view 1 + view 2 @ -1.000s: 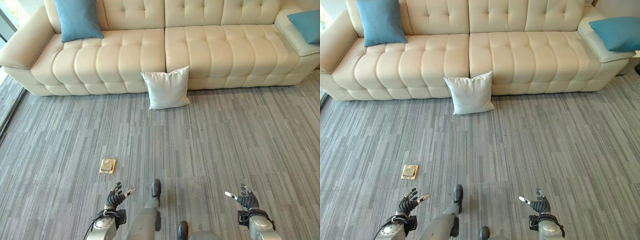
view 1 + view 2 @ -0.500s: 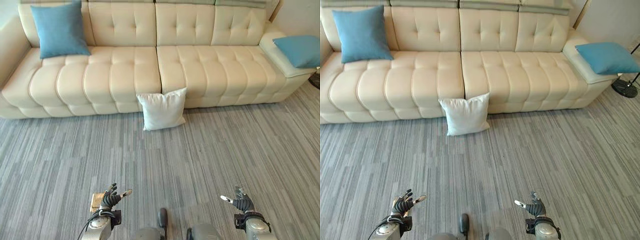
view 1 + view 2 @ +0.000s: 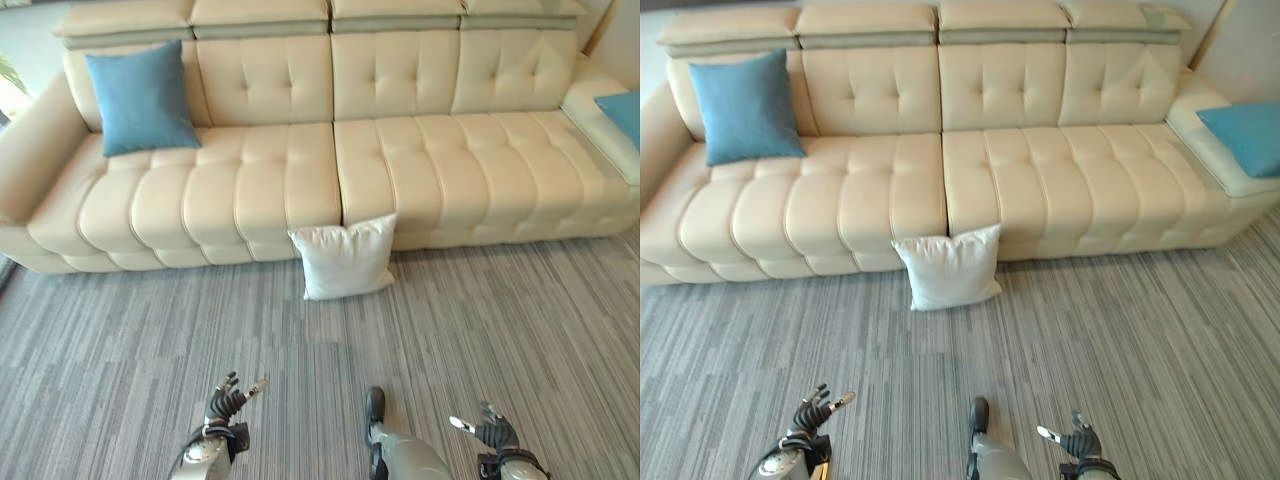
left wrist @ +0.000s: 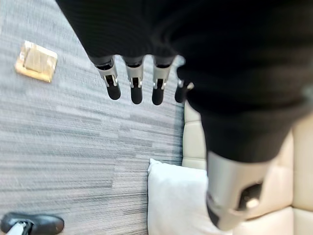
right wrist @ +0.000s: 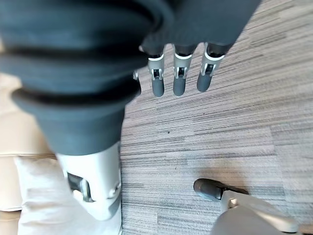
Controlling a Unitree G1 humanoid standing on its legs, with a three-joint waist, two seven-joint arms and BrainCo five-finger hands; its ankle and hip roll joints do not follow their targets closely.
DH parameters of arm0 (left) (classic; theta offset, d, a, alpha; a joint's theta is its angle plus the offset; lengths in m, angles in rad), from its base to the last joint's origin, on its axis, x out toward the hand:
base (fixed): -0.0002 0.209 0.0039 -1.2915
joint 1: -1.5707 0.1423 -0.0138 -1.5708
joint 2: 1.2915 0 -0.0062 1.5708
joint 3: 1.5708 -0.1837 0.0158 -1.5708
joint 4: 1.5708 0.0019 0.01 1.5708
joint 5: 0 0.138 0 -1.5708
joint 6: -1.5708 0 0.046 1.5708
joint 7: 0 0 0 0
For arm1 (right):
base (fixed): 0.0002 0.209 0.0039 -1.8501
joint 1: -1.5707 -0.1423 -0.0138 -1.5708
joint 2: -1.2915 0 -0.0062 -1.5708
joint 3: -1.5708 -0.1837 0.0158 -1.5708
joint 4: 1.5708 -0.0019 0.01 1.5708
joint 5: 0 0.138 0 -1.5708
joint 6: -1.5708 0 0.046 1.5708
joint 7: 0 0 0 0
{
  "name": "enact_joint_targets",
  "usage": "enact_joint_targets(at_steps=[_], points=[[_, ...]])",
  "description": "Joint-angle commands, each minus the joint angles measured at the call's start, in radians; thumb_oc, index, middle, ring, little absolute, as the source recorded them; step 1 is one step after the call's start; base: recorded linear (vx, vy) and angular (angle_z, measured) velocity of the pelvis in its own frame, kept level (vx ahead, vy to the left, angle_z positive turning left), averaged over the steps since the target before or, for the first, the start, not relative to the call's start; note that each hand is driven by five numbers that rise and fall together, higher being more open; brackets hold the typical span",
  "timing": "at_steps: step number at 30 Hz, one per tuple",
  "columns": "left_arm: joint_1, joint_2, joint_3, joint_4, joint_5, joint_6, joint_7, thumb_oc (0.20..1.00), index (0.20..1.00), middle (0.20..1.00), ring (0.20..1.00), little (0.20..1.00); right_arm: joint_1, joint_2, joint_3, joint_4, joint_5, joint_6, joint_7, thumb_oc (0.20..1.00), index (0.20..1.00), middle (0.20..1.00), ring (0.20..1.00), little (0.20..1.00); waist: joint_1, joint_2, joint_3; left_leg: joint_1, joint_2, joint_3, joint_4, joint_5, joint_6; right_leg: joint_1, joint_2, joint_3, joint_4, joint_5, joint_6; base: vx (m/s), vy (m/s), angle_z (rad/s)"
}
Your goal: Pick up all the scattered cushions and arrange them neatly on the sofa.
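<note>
A white cushion (image 3: 345, 259) leans upright on the grey carpet against the front of the cream sofa (image 3: 250, 180), near the seam between its two seats. It also appears as the white cushion (image 4: 176, 198) past my left hand. One blue cushion (image 3: 140, 102) stands against the sofa's left backrest. Another blue cushion (image 3: 1248, 137) lies on the right armrest. My left hand (image 3: 228, 402) and right hand (image 3: 490, 432) hang low and empty at the near edge, fingers relaxed and straight, well short of the white cushion.
A small gold floor plate (image 4: 35, 60) is set in the carpet close to my left hand. Grey striped carpet (image 3: 150, 340) spreads between me and the sofa.
The camera has tilted up and shifted, so the sofa's headrests now show and the sofa sits lower in view. Both hands stay low, with the same relaxed fingers.
</note>
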Motion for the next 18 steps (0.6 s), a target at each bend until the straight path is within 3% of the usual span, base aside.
enact_joint_targets(at_steps=[1,4,7,8,11,13,14,18], points=[[-0.025,0.031,0.003,-0.046,-0.035,-0.034,-0.007,1.0,1.0,1.0,1.0,1.0,-0.032,-0.058,-0.022,-0.078,0.01,-0.039,-0.005,1.0,1.0,1.0,1.0,1.0,-0.013,0.017,0.025,-0.079,0.183,0.006,0.118,0.124,-0.103,0.109,-0.008,0.004,-0.047,-0.113,0.1,0.35,-0.31,0.05],[-0.027,0.031,-0.004,-0.055,-0.039,-0.036,-0.004,1.0,1.0,1.0,1.0,1.0,-0.045,-0.071,-0.017,-0.082,0.012,-0.043,-0.005,1.0,1.0,1.0,1.0,1.0,-0.003,0.008,0.046,-0.156,0.176,0.008,0.332,0.17,-0.118,0.181,0.002,0.001,-0.059,-0.149,0.069,0.3,-0.28,-0.16],[-0.026,0.031,-0.013,-0.064,-0.032,-0.035,-0.004,1.0,1.0,1.0,1.0,1.0,-0.049,-0.076,-0.015,-0.077,0.011,-0.04,-0.01,1.0,1.0,1.0,1.0,1.0,0.005,0.002,0.057,-0.196,0.17,0.015,0.361,0.149,-0.106,0.209,0.001,0.008,-0.061,-0.169,0.059,0.19,-0.162,-0.04],[-0.022,0.031,-0.019,-0.066,-0.024,-0.03,-0.005,1.0,1.0,1.0,1.0,1.0,-0.051,-0.078,-0.015,-0.072,0.015,-0.039,-0.012,1.0,1.0,1.0,1.0,1.0,0.012,-0.009,0.065,-0.252,0.154,0.021,0.332,0.101,-0.087,0.232,-0.008,0.009,-0.063,-0.179,0.06,0.17,-0.135,-0.4],[-0.02,0.033,-0.025,-0.054,-0.015,-0.023,-0.006,1.0,1.0,1.0,1.0,1.0,-0.05,-0.08,-0.01,-0.067,0.01,-0.036,-0.016,1.0,1.0,1.0,1.0,1.0,0.016,-0.026,0.063,-0.298,0.14,0.023,0.212,0.034,-0.062,0.254,-0.017,0.011,-0.066,-0.196,0.065,0.22,-0.115,-0.09],[-0.012,0.032,-0.029,-0.05,-0.006,-0.017,0.0,1.0,1.0,1.0,1.0,1.0,-0.044,-0.076,-0.003,-0.065,0.003,-0.033,-0.022,1.0,1.0,1.0,1.0,1.0,0.016,-0.025,0.06,-0.321,0.127,-0.016,0.051,0.076,-0.067,0.28,-0.01,0.007,-0.065,-0.215,0.06,0.3,-0.042,-0.36],[-0.003,0.032,-0.032,-0.049,0.003,-0.011,0.002,1.0,1.0,1.0,1.0,1.0,-0.041,-0.076,0.004,-0.063,-0.004,-0.031,-0.025,1.0,1.0,1.0,1.0,1.0,0.013,-0.016,0.059,-0.352,0.124,-0.031,-0.053,0.164,-0.079,0.303,0.005,0.001,-0.07,-0.224,0.057,0.22,-0.001,-0.14],[0.003,0.037,-0.023,-0.036,0.02,-0.009,0.0,1.0,1.0,1.0,1.0,1.0,-0.036,-0.072,0.006,-0.061,-0.008,-0.03,-0.024,1.0,1.0,1.0,1.0,1.0,0.015,-0.013,0.059,-0.376,0.115,0.019,-0.136,0.209,-0.094,0.344,0.022,0.005,-0.076,-0.238,0.058,0.23,0.046,-0.06]])
